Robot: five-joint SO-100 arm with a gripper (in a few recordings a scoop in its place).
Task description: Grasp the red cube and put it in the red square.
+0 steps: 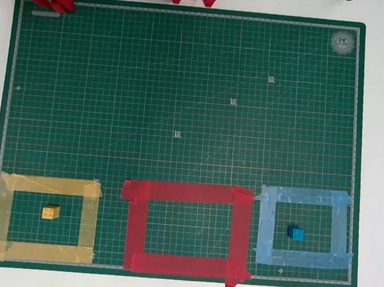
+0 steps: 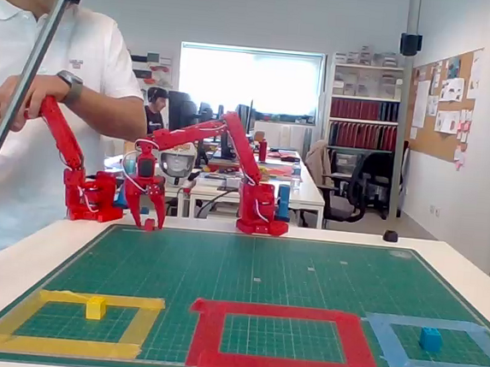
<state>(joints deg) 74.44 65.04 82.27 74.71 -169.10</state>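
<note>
At mat [image 2: 306, 266] far corner: fingers [image 2: 157, 212] spread over red cube [image 2: 149, 224]

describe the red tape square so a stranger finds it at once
In the overhead view, three tape frames line the bottom edge of the green cutting mat. The red tape square is the middle one, between the yellow tape frame and the light blue tape frame. It is the largest and holds no cube.
</note>
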